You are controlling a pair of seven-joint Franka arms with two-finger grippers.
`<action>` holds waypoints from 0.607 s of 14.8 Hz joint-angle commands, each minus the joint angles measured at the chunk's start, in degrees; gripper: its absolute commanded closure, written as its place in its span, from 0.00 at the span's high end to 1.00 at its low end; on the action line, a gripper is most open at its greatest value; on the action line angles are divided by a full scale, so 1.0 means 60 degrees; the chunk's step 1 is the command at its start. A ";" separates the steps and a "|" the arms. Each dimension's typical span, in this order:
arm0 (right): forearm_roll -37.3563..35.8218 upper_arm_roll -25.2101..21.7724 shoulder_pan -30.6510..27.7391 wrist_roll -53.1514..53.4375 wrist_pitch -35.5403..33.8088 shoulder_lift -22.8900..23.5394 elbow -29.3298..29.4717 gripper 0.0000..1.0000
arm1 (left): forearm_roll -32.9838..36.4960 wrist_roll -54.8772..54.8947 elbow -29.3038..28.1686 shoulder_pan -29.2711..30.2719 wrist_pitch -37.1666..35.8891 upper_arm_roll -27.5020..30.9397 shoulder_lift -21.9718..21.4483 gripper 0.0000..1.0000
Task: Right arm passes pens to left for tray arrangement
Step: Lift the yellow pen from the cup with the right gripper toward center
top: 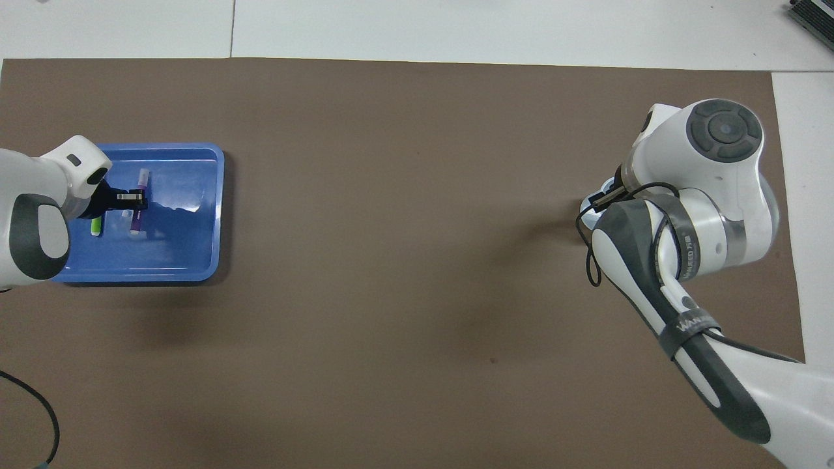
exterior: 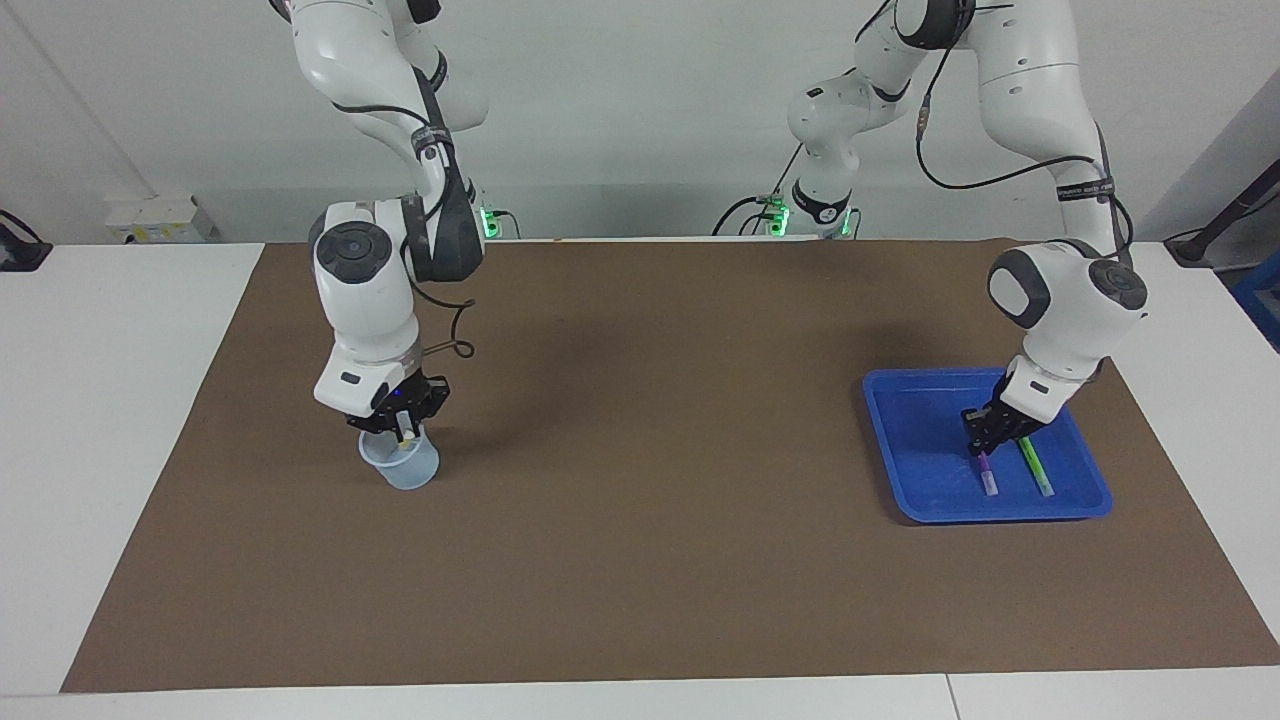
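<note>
1. The left arm bends down steeply, its hand (exterior: 984, 442) low, pointing down, fingers pinched together.
2. The right arm hangs almost vertical, wrist straight down, its hand (exterior: 397, 428) still closing at the fingertips.

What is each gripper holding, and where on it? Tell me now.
Left gripper: the purple pen, about mid-length, in the tray. Right gripper: nothing yet, closing on the yellow pen, by its upper part, its lower end in the cup.
</note>
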 commanded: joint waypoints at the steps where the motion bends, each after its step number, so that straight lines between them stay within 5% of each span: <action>1: -0.0054 0.0125 -0.0406 -0.0550 -0.0382 -0.0330 -0.0013 0.09 | 0.0211 0.0097 -0.0387 0.0149 0.0270 -0.0072 -0.0129 0.23; 5: -0.0039 0.0139 -0.0406 -0.0551 -0.0485 -0.0505 -0.0013 0.09 | 0.0211 0.0010 -0.0387 0.0164 0.0284 -0.0087 -0.0129 0.45; 9: 0.0470 0.0154 -0.0479 -0.0580 -0.1201 -0.0974 0.0804 0.09 | 0.0196 -0.0034 0.0123 0.0164 -0.0327 -0.0087 -0.0143 0.42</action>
